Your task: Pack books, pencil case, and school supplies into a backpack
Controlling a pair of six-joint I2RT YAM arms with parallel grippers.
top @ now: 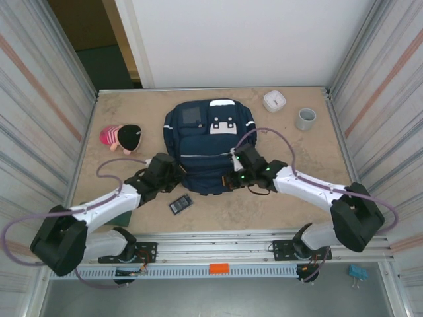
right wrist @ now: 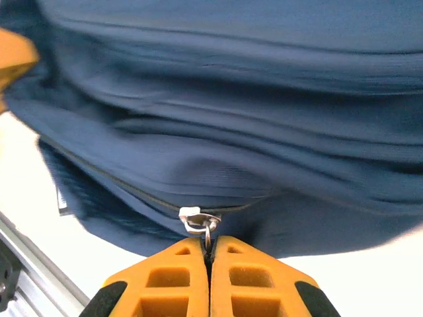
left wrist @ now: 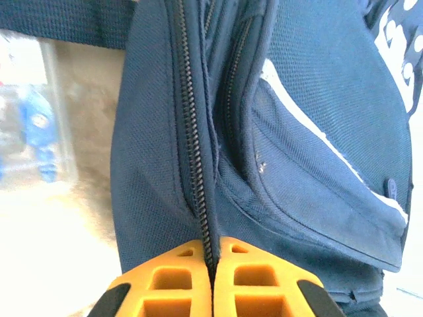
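The backpack point(top: 205, 142) is pinched at its seam by the left claw point(left wrist: 211, 264), seemingly as an anchor. Its zipper pull point(right wrist: 198, 221) is pinched by the right claw point(right wrist: 208, 254), presumably for opening.

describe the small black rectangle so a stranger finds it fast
Start at the big navy backpack, the largest thing in view. Just off its near edge, beside the left arm, lies the black rectangle: flat, grey-panelled, unlike the pink toy, white device or grey cup.
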